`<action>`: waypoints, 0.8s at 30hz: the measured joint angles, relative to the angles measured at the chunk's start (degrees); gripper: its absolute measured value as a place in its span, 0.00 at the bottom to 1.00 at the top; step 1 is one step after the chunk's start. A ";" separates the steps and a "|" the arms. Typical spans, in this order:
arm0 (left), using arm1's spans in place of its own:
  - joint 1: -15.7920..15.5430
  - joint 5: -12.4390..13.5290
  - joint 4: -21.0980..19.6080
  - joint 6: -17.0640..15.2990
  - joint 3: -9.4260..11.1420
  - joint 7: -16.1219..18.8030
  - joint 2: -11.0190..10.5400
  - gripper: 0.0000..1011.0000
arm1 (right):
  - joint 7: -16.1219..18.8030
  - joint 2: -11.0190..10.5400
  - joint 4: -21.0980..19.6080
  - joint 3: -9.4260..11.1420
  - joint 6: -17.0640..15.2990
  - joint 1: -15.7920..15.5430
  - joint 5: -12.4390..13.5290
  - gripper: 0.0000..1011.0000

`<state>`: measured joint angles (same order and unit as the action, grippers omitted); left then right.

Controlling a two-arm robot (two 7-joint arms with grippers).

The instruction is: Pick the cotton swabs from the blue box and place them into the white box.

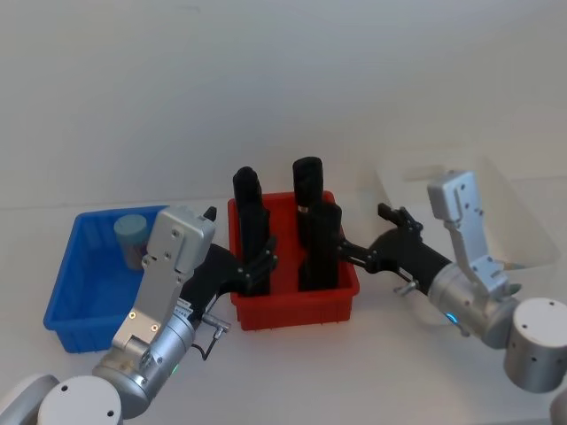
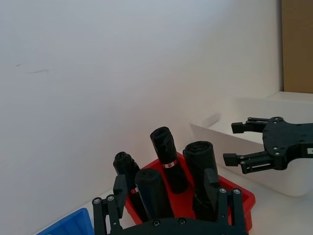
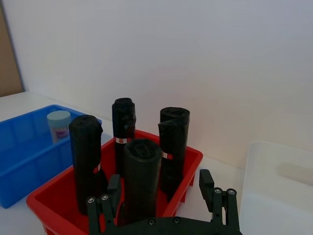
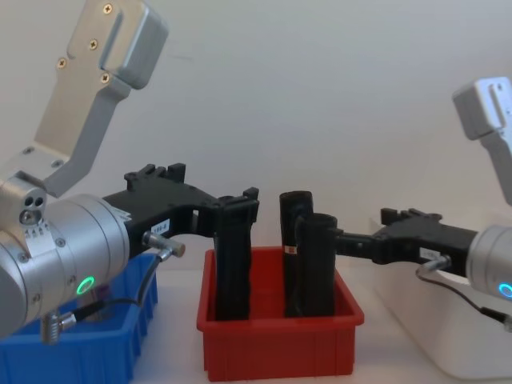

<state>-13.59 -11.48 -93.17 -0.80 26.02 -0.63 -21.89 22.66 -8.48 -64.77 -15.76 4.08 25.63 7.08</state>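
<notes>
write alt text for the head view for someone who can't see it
A red bin holding four tall black cylinders sits mid-table, with the left gripper and right gripper on either side of it, both with jaws open. To the left, a blue box holds a cotton swab jar; to the right stands the white box.

Both grippers (left, right) hover, jaws spread

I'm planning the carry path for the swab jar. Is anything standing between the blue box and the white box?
Yes. The red bin sits between the blue box and the white box, with tall black cylinders standing in it. The cotton swabs jar would likely need lifting above them.
</notes>
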 joint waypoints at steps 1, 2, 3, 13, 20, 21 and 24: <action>0.00 0.00 0.00 0.00 0.00 0.00 0.00 0.99 | 0.43 0.27 0.96 -0.09 0.28 0.65 -0.06 0.99; 0.00 0.00 0.00 0.00 0.00 0.00 0.00 0.99 | 0.84 0.46 1.71 -0.15 0.43 1.13 -0.09 0.99; 0.00 0.00 0.00 0.00 0.00 0.00 0.00 0.99 | 1.62 0.86 3.21 -0.28 0.85 2.10 -0.13 0.99; 0.00 0.00 0.00 0.00 0.00 0.00 0.00 0.99 | 6.30 3.62 14.51 -1.09 3.99 8.94 -0.11 0.99; 0.00 0.00 0.00 0.00 0.00 0.00 0.00 0.99 | 7.82 5.11 21.26 -1.49 6.01 12.77 -0.14 0.96; 0.00 0.00 0.00 0.00 0.00 0.01 0.00 0.99 | 7.90 5.23 21.90 -1.52 6.18 13.11 -0.16 0.96; 0.00 0.00 0.00 0.00 0.00 0.01 0.00 0.99 | 8.10 5.73 24.35 -1.65 6.81 14.47 -0.28 0.90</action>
<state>-13.59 -11.48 -93.17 -0.80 26.02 -0.63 -21.89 30.76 -2.75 -40.41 -17.41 10.89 40.10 6.80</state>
